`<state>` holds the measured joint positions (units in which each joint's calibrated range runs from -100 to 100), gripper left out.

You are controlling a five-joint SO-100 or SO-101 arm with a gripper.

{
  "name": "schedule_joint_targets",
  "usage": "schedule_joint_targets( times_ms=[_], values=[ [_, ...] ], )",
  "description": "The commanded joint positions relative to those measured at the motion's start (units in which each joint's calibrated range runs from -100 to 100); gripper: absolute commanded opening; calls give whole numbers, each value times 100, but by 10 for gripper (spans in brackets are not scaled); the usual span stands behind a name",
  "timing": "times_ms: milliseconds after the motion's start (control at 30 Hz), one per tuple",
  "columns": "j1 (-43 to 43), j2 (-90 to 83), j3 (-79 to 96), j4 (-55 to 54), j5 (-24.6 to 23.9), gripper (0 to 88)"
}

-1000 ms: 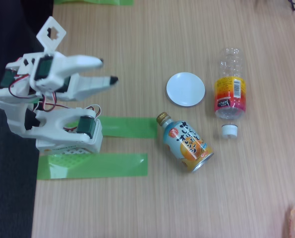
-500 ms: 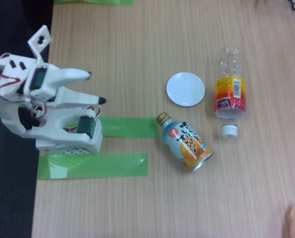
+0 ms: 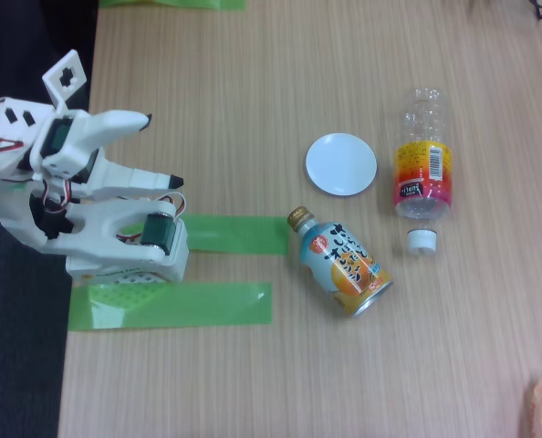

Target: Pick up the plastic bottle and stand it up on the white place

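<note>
The jaws gape wide, well apart from the clear, orange-labelled plastic bottle lying flat.

In the fixed view, the plastic bottle was laid flat right of the white place; the can was laid nearer, the gripper far left.

Light wooden table, dark floor beside — even light
</note>
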<state>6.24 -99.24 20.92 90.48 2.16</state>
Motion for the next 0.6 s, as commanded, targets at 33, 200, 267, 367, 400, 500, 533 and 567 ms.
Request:
schedule_joint_targets(
  times_ms=[33, 200, 267, 367, 400, 500, 533, 567],
  values=[
    [28, 386, -150, -36, 28, 423],
    [28, 1293, -775, 16, 7, 423],
    [28, 1713, -1037, 16, 13, 423],
    [28, 2209, -1409, 7, 13, 423],
    [28, 2360, -1526, 7, 18, 423],
    [28, 2713, -1816, -44, 7, 423],
    [28, 2814, -1898, -44, 2, 423],
    [28, 2889, -1961, -44, -3, 423]
  ],
)
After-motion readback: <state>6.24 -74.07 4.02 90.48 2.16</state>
